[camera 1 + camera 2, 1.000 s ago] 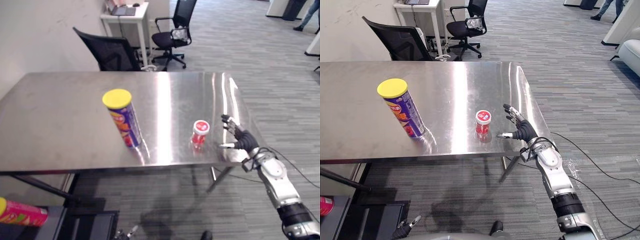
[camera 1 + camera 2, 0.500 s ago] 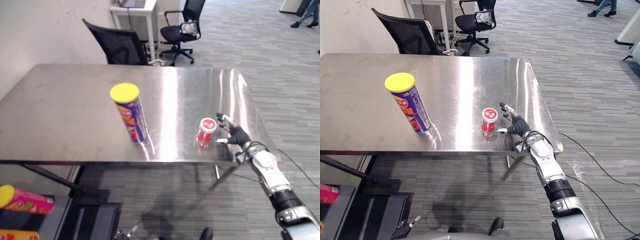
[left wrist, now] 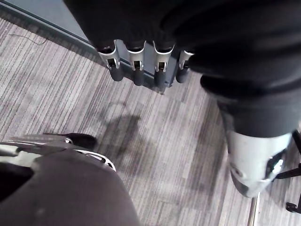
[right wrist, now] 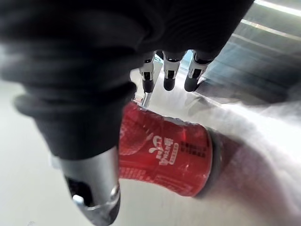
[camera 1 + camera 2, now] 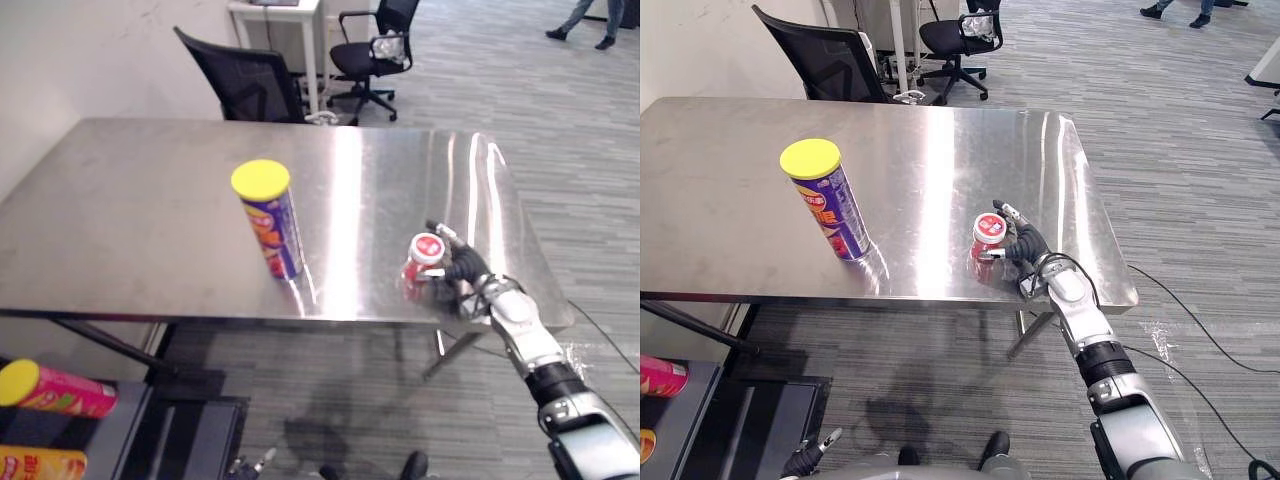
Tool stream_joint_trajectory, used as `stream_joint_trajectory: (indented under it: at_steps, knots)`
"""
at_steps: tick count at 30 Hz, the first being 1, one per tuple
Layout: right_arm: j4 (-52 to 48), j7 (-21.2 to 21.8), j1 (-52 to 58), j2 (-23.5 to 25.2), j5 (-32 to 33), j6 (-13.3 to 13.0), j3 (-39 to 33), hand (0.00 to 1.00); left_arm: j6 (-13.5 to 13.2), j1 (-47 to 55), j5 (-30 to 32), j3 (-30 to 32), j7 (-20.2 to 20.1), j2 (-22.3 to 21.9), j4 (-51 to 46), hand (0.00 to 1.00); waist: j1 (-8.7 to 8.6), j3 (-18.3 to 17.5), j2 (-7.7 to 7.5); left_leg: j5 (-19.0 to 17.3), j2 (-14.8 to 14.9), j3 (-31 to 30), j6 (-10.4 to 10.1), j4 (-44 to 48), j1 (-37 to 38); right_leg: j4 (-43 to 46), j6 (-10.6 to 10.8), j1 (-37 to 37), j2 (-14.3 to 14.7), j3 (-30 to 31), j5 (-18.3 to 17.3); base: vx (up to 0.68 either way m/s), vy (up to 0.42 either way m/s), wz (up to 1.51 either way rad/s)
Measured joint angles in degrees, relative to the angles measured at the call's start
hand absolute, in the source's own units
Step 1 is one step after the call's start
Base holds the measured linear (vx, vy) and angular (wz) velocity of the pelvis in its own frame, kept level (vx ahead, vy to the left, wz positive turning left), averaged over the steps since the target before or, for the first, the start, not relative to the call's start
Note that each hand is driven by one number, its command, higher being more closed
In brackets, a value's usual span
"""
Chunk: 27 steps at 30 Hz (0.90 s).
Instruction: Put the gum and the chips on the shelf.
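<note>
You are looking at a desk (image 5: 130,220) of brushed metal, smooth and shining in bright streaks. The chips can (image 5: 272,228) is wearing a glossy printed wrap under a matt yellow plastic lid (image 5: 260,178). The gum tub (image 4: 164,155) is showing slick red film. The right hand (image 5: 1025,245) is looking matt, dark and ribbed along its back. The floor (image 5: 590,160) is looking like rough grey carpet.

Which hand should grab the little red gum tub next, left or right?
Right. The right hand is at the gum tub on the table, open fingers on one side, thumb on the other. The left hand hangs open over the floor.
</note>
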Motion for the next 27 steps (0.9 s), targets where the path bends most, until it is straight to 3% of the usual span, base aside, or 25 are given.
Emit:
stream_joint_trajectory:
  at_steps: [4,5,16,27]
  knots:
    - [2.3,-1.3,-2.2,0.1,0.0,-0.2,0.2,0.00,0.0,0.0,0.0,-0.3,0.0,0.1,-0.6,0.00,0.43,1.1,-0.14,0.4,-0.3,-1.0,0.1,0.0,0.0,0.0,0.1,0.4,-0.3,-0.9,0.1,-0.02,0.017,0.11]
    - [2.5,-1.5,-2.5,0.1,0.0,-0.2,0.2,1.00,0.0,-0.1,0.0,-0.3,0.0,0.1,-0.8,0.00,0.69,1.3,-0.13,0.4,-0.3,-1.1,0.2,0.0,0.0,0.0,0.1,0.5,-0.3,-1.0,0.1,-0.03,0.003,0.13]
    - [4.3,-2.6,-4.9,2.3,0.0,-1.2,1.1,1.00,-0.1,0.0,0.0,-0.5,0.1,0.0,-2.2,0.00,2.36,2.5,-0.08,2.2,-0.3,-2.9,0.7,-2.1,0.1,0.0,0.1,0.7,-0.2,-2.7,0.0,-0.02,0.000,0.08]
    - [2.3,-4.3,-4.5,2.4,0.0,-1.2,1.5,1.00,0.0,0.0,0.0,-0.5,0.6,0.0,-2.2,0.00,2.44,2.5,-0.10,2.2,-0.4,-2.7,0.7,-2.3,0.1,0.0,0.1,0.4,-0.2,-2.4,0.0,0.00,0.003,-0.01]
